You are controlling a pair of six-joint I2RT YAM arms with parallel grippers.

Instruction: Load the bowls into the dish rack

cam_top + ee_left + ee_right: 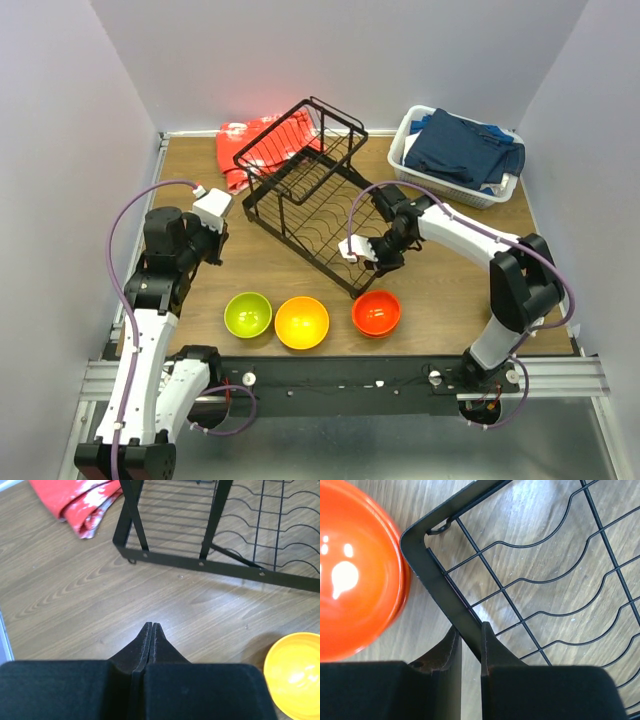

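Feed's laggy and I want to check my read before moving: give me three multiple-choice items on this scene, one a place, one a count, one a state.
1. Where are the red-orange bowls?
A) on the table by the dish rack's near corner
B) in the rack's raised tier
C) held in a gripper

2. How many bowls sit on the table?
A) one
B) four
C) five

3. The left gripper is:
A) wide open
B) shut on nothing
C) shut on a bowl

Answers:
1 A, they rest on wood beside the frame corner.
2 B, lime green bowl, yellow-orange bowl and the two stacked red-orange ones.
3 B, its jaws meet with nothing between.
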